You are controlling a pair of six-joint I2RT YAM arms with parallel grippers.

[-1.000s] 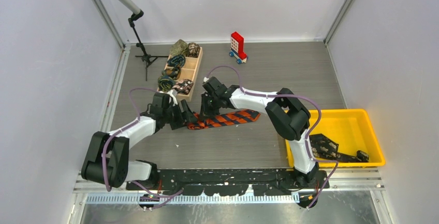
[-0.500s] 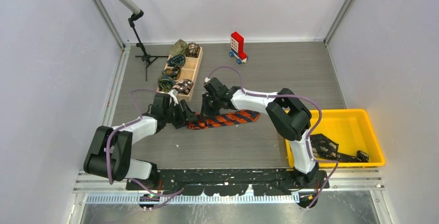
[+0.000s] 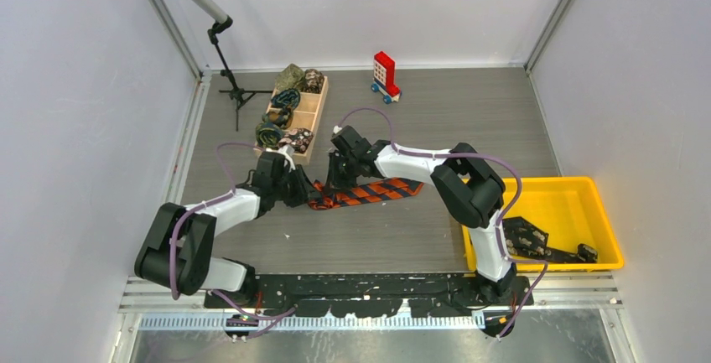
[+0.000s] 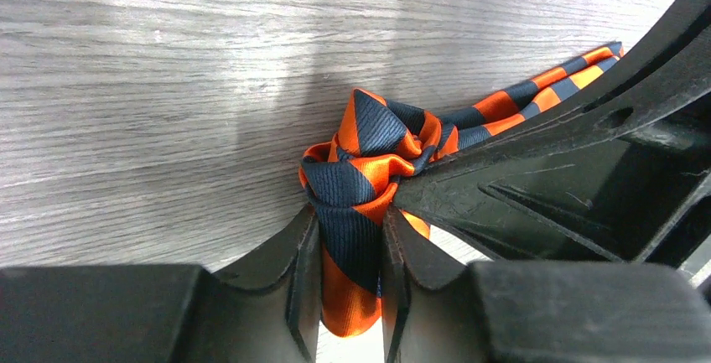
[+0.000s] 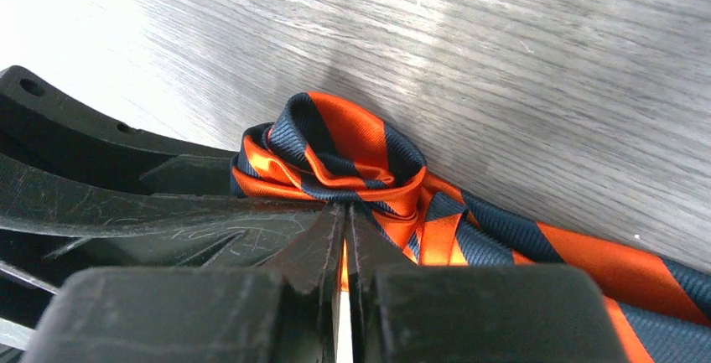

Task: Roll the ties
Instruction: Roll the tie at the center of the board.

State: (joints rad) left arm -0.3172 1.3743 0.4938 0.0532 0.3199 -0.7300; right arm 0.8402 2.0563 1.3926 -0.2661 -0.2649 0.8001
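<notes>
An orange-and-dark-blue striped tie point(image 3: 365, 193) lies on the grey table, its left end wound into a small roll point(image 4: 369, 149). My left gripper point(image 3: 307, 192) is shut on that rolled end; in the left wrist view the fabric sits pinched between both fingers point(image 4: 348, 254). My right gripper point(image 3: 334, 180) is shut on the same roll from the far side, jaws nearly together with a thin fold of tie point(image 5: 335, 149) between them. The flat part runs right to a pointed end point(image 3: 414, 184). Several rolled ties point(image 3: 289, 99) sit in a wooden tray.
The wooden tray point(image 3: 313, 114) stands behind the left gripper. A red-and-white toy block on blue wheels point(image 3: 385, 75) stands at the back. A yellow bin point(image 3: 560, 191) with black parts is at the right. A microphone stand point(image 3: 229, 78) is at the back left.
The left gripper has shifted slightly right along the tie with the roll held between both grippers; the flat part of the tie has grown shorter.
</notes>
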